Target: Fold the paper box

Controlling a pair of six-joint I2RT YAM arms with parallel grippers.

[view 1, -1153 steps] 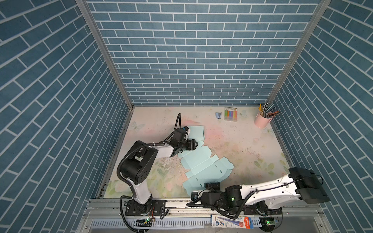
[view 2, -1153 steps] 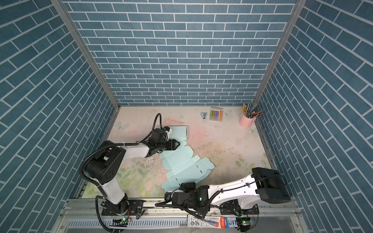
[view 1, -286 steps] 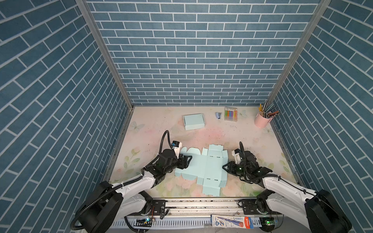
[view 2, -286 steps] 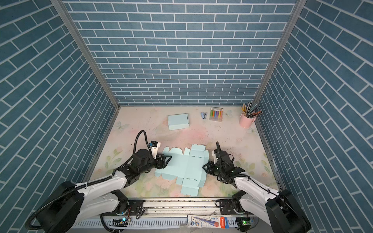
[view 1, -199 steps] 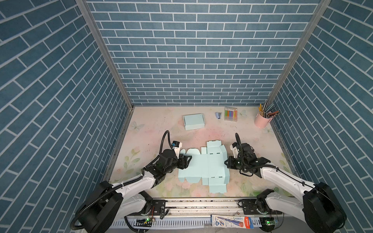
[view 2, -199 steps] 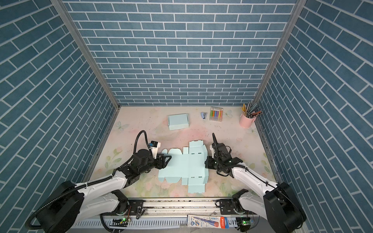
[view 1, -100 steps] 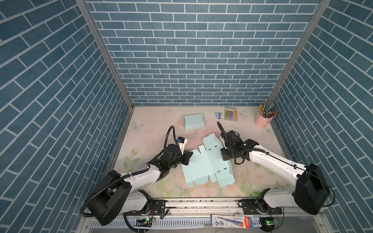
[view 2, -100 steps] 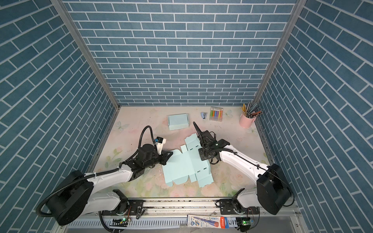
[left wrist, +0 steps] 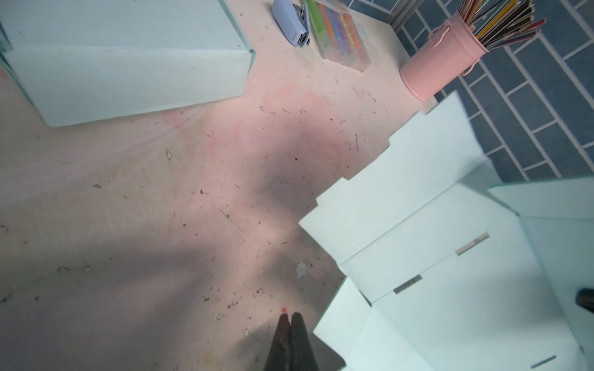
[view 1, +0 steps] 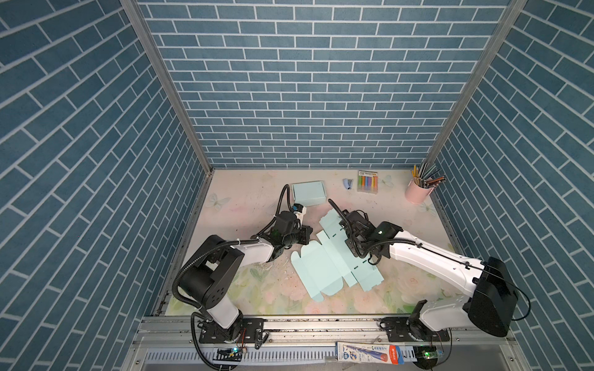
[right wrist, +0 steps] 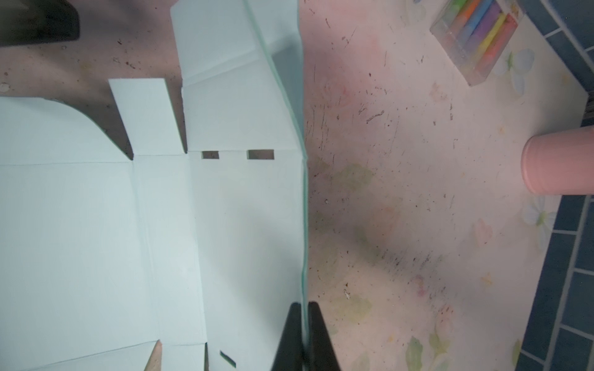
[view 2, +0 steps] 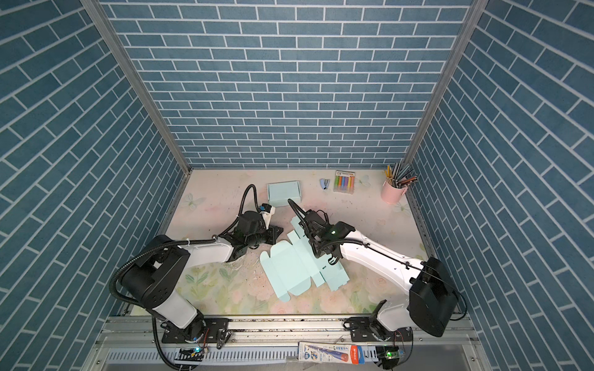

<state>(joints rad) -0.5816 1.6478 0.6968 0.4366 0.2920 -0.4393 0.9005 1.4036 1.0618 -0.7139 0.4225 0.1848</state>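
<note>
Near centre, right hand [right wrist: 303, 307] pinching paper box [right wrist: 160, 225] edge, left hand [left wrist: 290, 317] closed, seemingly alongside.

Box blank [view 1: 324, 269] mid-table; folded box [view 1: 308, 193] behind it; pencil cup [view 1: 417, 194] back right.

One flat paper box [view 1: 324, 269], one folded box [view 1: 308, 192], one stapler [view 1: 347, 183], one marker pack [view 1: 367, 181], one cup [view 1: 417, 192].

Light: bright, even, from overhead.
Shadows: soft grey patches on the table [left wrist: 160, 257] in both wrist views.
Focus: top views sharp; wrist views slightly soft.
Distortion: brick walls [view 1: 80, 160] splay toward top-view edges.
</note>
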